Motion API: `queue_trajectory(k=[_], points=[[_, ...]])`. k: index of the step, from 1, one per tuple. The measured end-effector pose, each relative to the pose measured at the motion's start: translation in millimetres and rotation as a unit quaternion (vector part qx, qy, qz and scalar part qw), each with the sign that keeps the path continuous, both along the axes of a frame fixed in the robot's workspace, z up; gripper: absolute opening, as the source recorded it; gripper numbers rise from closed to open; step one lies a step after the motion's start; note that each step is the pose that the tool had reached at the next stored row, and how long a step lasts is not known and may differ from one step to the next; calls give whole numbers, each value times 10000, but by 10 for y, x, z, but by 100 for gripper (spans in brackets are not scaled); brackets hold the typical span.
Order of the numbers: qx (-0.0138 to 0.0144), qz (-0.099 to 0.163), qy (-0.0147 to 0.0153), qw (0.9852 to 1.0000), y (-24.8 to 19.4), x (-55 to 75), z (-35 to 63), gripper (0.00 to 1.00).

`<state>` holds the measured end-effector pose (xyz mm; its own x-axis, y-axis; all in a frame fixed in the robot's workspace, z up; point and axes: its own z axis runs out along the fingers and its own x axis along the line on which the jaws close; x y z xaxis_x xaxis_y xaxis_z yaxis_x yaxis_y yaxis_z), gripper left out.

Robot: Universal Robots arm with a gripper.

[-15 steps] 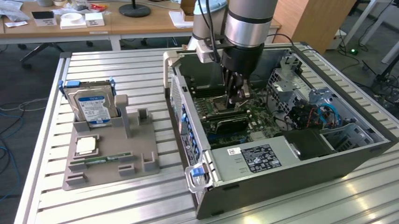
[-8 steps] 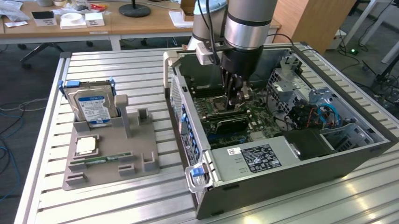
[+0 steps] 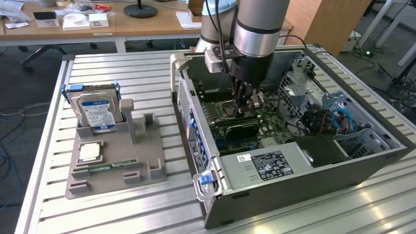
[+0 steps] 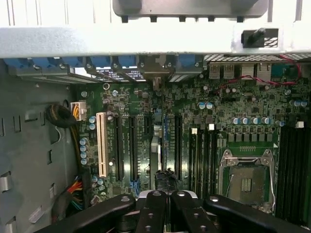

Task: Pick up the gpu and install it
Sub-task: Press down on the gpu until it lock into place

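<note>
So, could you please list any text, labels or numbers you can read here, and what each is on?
None can be read.
Hard drive: blue-white label, print blurred.
Power supply: black label, print too small.
White sticker beside it: unreadable.
Motherboard: markings too small.

The thin dark rectangular circuit card with a silvery metal bracket at one end, the gpu (image 3: 251, 103), stands on edge inside the open computer case, just above the green motherboard near its middle. In the wrist view it shows edge-on as a narrow pale and dark strip (image 4: 155, 150) running between the long black expansion slots.
</note>
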<state>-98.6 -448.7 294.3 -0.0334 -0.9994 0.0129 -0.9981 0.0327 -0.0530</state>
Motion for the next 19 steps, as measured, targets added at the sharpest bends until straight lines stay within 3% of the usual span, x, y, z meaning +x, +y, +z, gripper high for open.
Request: queue_trajectory(k=[19], points=[[-1,-6,2,10000,-4,20,-173,11]])
